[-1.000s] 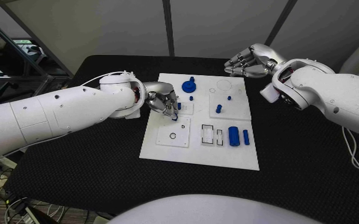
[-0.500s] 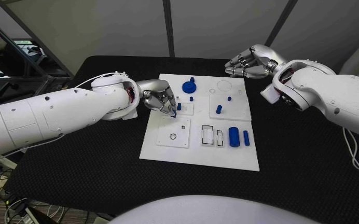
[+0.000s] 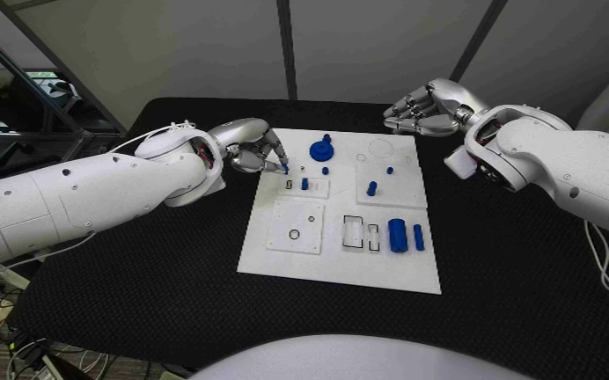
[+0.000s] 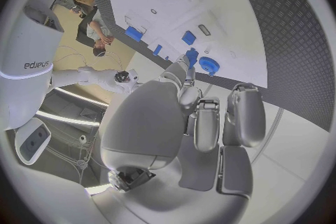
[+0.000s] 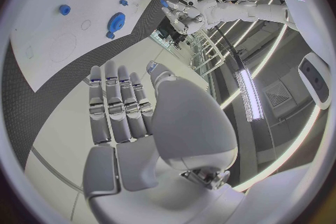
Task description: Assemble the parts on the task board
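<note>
The left hand (image 3: pixel 258 153) hangs over the task board's (image 3: pixel 336 270) far-left corner with its fingertips drawn together on a small blue part (image 4: pixel 191 56), which the left wrist view shows pinched at the very tips. That grip, light and at the end of the fingers, suits a piece meant to go down into a socket, since it leaves the part's lower end free (I cannot tell from these views which socket it is meant for). The right hand (image 3: pixel 425 109) is parked off the board's far-right corner, over the black table (image 3: pixel 152 292), fingers lying straight side by side and holding nothing, so it appears to be kept clear of the working hand.

The board is a white rectangular plate in the middle of the table, carrying smaller raised white tiles with round holes and rectangular slots outlined in black. Several parts are on it: a blue gear (image 3: pixel 321 146) near the far edge, a short peg (image 3: pixel 370 186) standing in the right-hand tile, and a thick blue cylinder (image 3: pixel 397 232) lying just beside a thinner blue bar (image 3: pixel 418 235) near the right edge. Two rectangular slots beside them look unfilled, so the assembly seems far from done.
</note>
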`<state>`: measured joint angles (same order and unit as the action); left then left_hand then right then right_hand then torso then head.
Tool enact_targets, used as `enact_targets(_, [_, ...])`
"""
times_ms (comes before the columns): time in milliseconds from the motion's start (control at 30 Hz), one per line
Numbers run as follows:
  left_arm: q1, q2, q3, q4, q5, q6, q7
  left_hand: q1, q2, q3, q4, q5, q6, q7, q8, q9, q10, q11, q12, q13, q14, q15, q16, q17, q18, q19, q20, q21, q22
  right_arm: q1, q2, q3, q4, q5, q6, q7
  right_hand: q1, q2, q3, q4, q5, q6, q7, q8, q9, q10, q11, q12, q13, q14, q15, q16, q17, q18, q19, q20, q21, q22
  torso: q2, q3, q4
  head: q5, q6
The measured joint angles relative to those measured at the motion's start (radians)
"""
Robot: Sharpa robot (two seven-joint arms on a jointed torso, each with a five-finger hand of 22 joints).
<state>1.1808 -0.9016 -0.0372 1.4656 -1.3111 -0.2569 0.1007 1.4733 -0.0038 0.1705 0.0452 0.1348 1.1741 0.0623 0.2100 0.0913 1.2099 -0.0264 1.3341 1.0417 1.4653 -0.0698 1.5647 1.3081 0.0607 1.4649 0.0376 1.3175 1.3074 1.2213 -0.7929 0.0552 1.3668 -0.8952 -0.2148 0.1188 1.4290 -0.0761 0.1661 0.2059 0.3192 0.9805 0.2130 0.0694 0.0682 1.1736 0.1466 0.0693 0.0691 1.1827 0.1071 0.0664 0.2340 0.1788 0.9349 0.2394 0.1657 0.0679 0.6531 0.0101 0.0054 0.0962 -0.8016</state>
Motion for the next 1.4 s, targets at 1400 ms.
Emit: enact_targets(1400, [-0.062,0.124,0.0,-0.224,-0.175,-0.181,0.04,-0.001,-0.011,0.028,0.007,0.003,-0.002,-0.002,0.0,0.0,0.003,0.004,-0.012,-0.021,0.0,0.0,0.0,0.0,0.0,0.0,0.0,0.005,0.0,0.0,0.005,0.0,-0.001,0.0,-0.001,0.004,0.0,0.0,0.0,0.0,0.0,0.0,0.0,0.0,0.0,0.0,0.0,0.0,0.0,0.0,0.0,0.0,0.0,0.0,0.0,0.0,0.0,0.0,0.002,-0.0007,-0.0006,0.01,0.012])
